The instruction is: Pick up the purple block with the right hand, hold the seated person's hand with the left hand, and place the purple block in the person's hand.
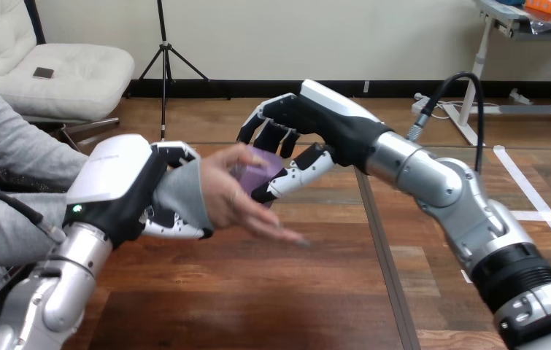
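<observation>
The purple block (259,166) sits between the thumb and curled fingers of my right hand (309,127), just above the person's hand (239,197). That hand lies open and side-on over the table, its fingers pointing right, and partly hides the block. My left hand (130,191) is at the person's wrist (181,195), with fingers curled round the grey sleeve from behind and below. The block touches or nearly touches the person's palm; I cannot tell which.
The wooden table (272,292) stretches below both arms, with a dark seam (382,248) running front to back right of centre. The person's grey-sleeved arm (9,157) comes in from the left edge.
</observation>
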